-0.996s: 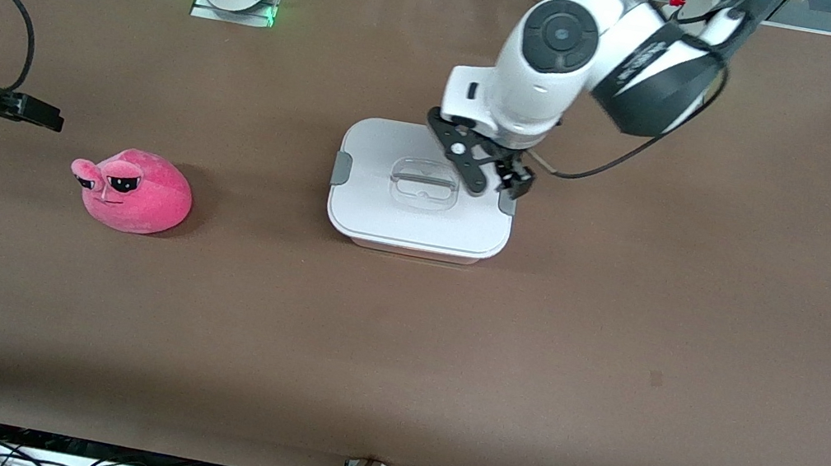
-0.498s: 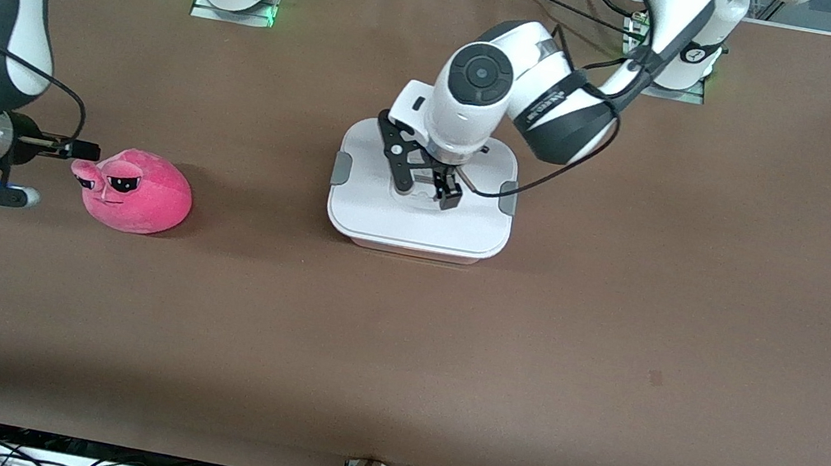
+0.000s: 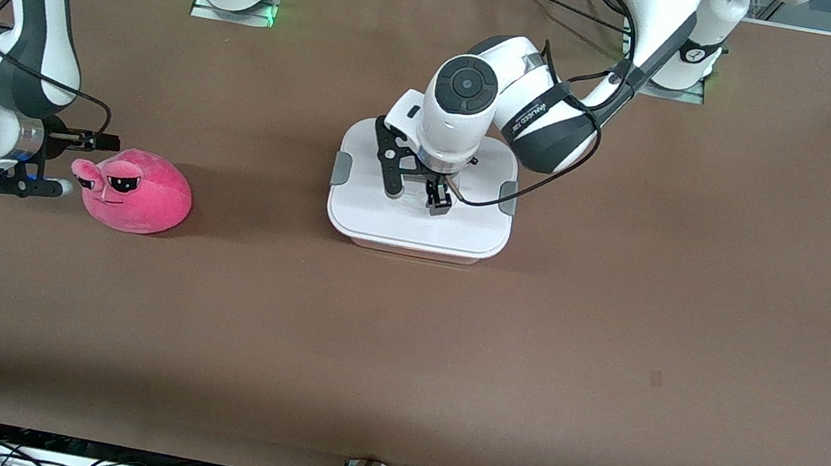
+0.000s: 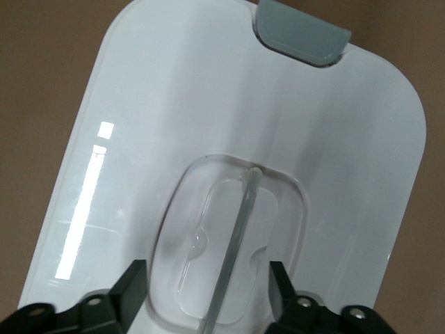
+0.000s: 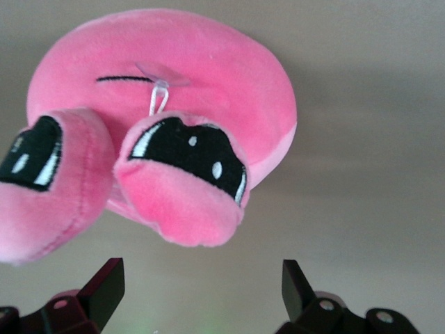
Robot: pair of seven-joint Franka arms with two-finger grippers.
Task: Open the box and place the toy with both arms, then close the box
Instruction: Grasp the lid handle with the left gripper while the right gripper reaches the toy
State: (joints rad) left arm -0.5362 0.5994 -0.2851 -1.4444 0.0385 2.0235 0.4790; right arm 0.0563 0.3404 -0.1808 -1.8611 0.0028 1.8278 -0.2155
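In the front view the left pincer (image 3: 430, 195) stood over the box (image 3: 417, 225), and the right pincer (image 3: 84, 140) was beside the toy (image 3: 136, 193) on the desk (image 3: 615, 340).

In the left wrist view its fingers (image 4: 132, 289) stood apart around the clear handle (image 4: 233, 243), not gripping.

In the right wrist view the open fingers (image 5: 104, 285) faced the toy (image 5: 174, 104), nothing between.

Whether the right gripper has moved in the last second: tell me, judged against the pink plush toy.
Yes. The right gripper has come in toward the bright pink plush toy, which lies unmoved; its open jaws now sit just beside the toy's snout.
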